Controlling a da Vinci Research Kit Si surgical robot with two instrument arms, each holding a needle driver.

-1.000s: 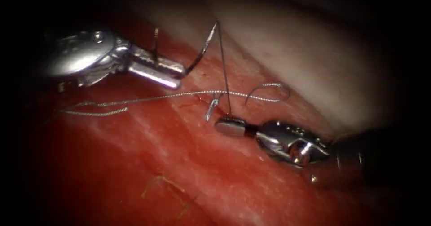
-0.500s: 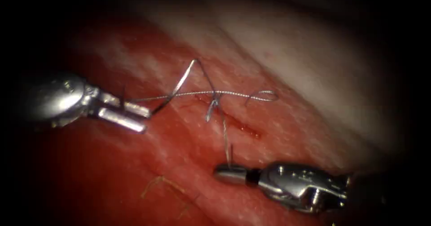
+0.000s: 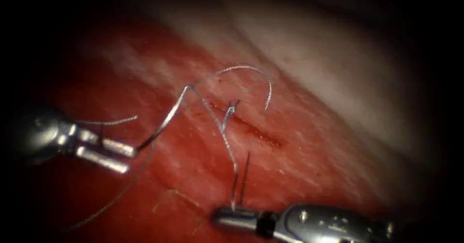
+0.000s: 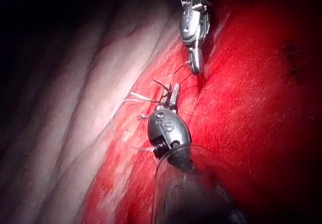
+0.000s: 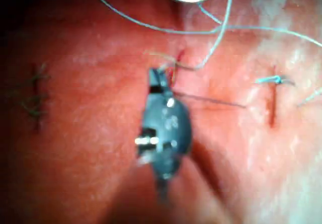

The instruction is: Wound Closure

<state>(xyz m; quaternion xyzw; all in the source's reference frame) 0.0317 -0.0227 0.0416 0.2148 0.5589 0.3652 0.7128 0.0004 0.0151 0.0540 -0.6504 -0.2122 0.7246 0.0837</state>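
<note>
While I held the needle (image 3: pixel 166 122) in my left claw (image 3: pixel 126 156), out of the tissue (image 3: pixel 309 175) and left of the cut (image 3: pixel 251 129), its curve rose from the claw toward the cut. The claw's prongs looked slightly parted past the needle. My right claw (image 3: pixel 231 216), below the cut, was clamped on the thread (image 3: pixel 227 141), which ran up past the knot (image 3: pixel 231 110) at the cut to the needle's end. Thin and silvery, the thread arched beyond it.
</note>
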